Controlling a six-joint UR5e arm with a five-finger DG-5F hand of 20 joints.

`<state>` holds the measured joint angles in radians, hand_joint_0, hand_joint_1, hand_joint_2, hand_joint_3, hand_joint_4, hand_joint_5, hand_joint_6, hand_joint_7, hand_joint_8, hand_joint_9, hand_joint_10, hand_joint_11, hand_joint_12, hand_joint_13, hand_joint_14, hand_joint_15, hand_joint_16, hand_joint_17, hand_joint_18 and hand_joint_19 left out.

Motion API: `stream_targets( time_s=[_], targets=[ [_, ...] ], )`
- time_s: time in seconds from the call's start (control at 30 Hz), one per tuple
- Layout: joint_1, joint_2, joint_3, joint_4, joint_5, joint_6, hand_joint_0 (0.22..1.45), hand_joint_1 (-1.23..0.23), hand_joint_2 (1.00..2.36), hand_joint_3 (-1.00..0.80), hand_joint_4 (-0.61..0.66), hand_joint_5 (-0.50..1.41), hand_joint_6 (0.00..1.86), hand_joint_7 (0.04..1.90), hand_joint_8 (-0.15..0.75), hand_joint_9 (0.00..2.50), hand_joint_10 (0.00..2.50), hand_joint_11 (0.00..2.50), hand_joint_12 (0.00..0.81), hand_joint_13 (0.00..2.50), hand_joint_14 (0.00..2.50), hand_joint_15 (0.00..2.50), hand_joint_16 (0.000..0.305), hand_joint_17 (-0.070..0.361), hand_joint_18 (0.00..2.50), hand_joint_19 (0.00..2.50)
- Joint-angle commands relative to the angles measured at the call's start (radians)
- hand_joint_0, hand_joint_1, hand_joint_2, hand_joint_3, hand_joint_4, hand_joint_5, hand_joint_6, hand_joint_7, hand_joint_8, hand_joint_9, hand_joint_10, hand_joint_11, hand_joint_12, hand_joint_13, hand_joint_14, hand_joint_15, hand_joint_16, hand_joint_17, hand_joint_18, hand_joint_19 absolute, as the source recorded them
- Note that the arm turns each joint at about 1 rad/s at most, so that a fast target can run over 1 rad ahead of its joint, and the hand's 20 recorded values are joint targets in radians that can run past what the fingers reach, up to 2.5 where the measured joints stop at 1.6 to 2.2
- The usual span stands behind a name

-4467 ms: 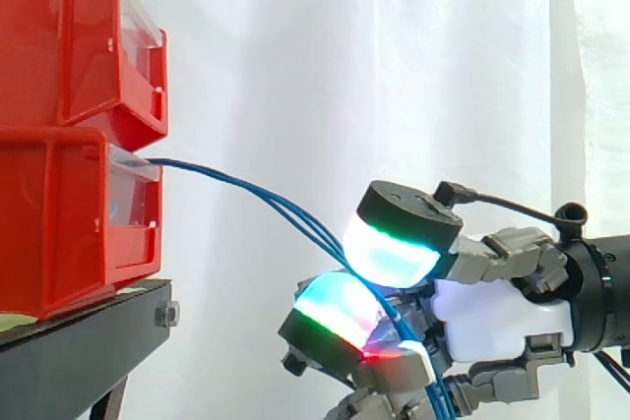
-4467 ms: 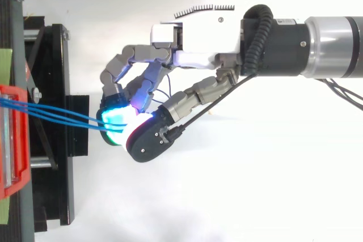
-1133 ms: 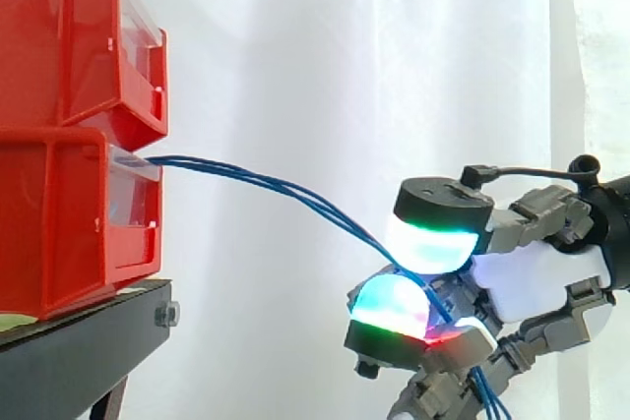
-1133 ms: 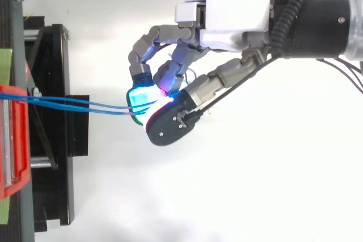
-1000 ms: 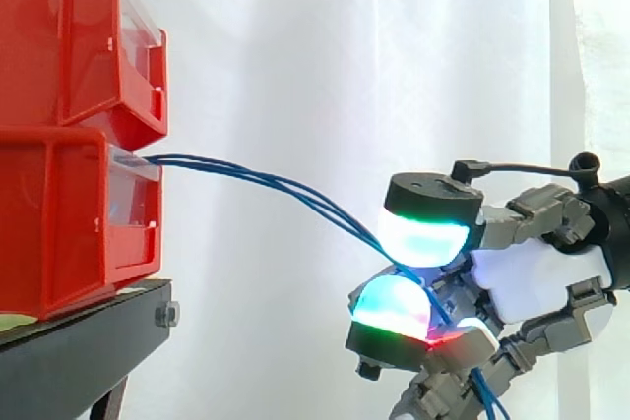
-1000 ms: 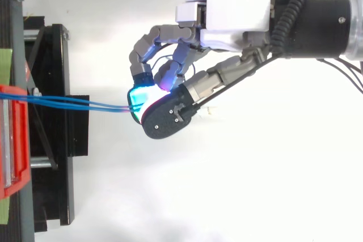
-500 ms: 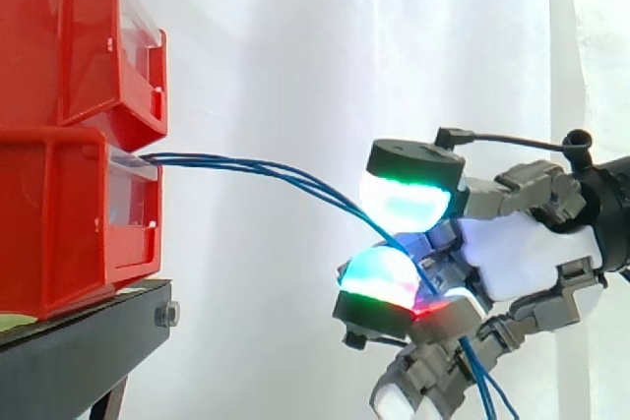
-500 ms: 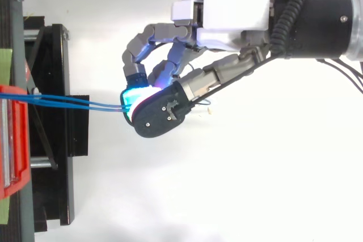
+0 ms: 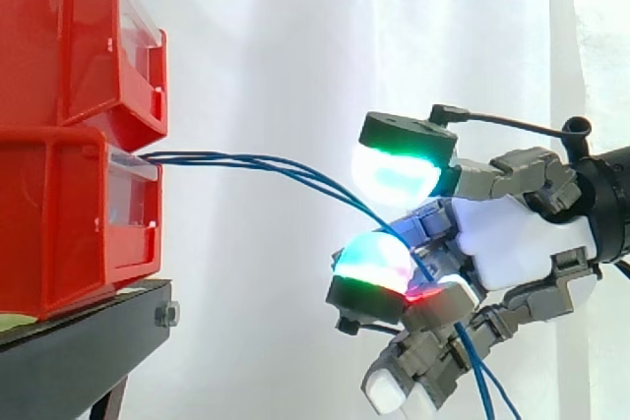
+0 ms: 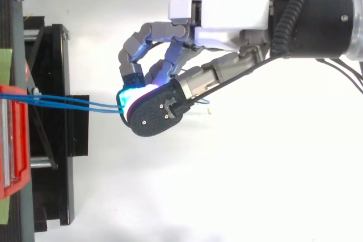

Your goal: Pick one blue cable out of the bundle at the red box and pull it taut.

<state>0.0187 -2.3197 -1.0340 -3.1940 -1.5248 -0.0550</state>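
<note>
Three thin blue cables (image 9: 266,164) leave the front of the lower red bin (image 9: 59,213) and sag rightward into my hand (image 9: 512,243). They pass under the thumb's green-white fingertip (image 9: 394,172) and over a curled finger's cyan-red pad (image 9: 369,263). From there they drop past the palm and out at the bottom (image 9: 482,381). A small gap shows between the thumb and that pad. In the top view the cables (image 10: 74,103) run from the red bin (image 10: 11,140) straight to the curled hand (image 10: 227,15), whose thumb covers the fingertips.
A second red bin (image 9: 69,36) is stacked on the lower one, both on a black stand (image 9: 79,341) at the left. The stand's black frame (image 10: 57,140) lies just left of the fingertips. A white curtain hangs behind.
My hand has shifted up. The thumb has lifted a little off the lower finger pad. The cables now leave the bin flatter.
</note>
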Motion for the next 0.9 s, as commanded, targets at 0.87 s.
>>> stream_targets(
  time_s=[0.87],
  targets=[
    [-0.002, 0.0, 0.038, -0.012, 0.0, 0.0, 0.72, -0.9, 1.0, -0.43, 0.11, -0.15, 0.88, 1.22, 0.288, 1.05, 0.01, 1.31, 0.344, 0.71, 0.02, 0.43, 0.051, 0.115, 0.57, 0.35]
  ],
)
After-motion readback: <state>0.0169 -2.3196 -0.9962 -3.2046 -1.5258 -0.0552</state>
